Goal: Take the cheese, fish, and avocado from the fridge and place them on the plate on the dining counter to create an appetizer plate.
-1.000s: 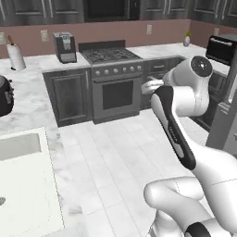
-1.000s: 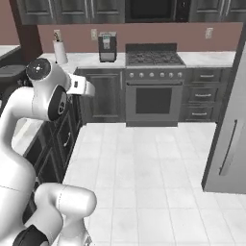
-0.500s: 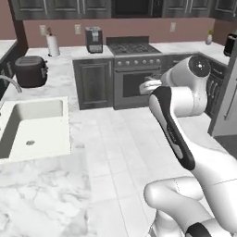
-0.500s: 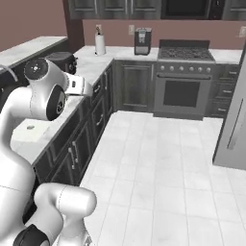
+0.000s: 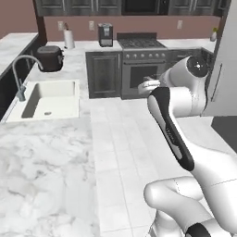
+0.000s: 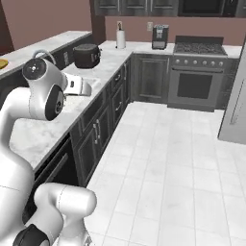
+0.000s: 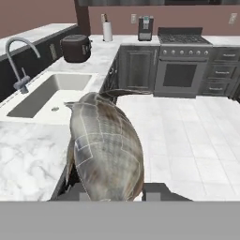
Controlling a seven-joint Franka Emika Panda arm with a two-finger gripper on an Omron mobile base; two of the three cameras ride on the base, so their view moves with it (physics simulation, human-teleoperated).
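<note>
The grey-brown fish (image 7: 105, 150) stands close before the hand camera, its thin tail pointing away, and my gripper (image 7: 115, 191) is shut on its lower end. The hand (image 5: 148, 86) hangs over the floor in front of the stove, beside the sink counter (image 6: 79, 87). A grey fridge (image 5: 227, 69) stands at the right. The raised marble dining counter (image 6: 45, 44) runs behind the sink. A yellow-orange sliver at the left edge of it may be the plate (image 6: 2, 63). The cheese and avocado are out of view.
A sink (image 5: 48, 99) with a curved faucet (image 5: 21, 76) is set in the marble worktop at left. A dark toaster, a paper towel roll (image 5: 69, 39) and a coffee machine (image 5: 105, 34) stand farther back. The stove (image 5: 141, 65) faces me across the white tiled floor (image 6: 182, 158).
The whole picture has shifted: the base has moved, so the stove slid right and the sink counter came into view at left. The fish stays in the gripper.
</note>
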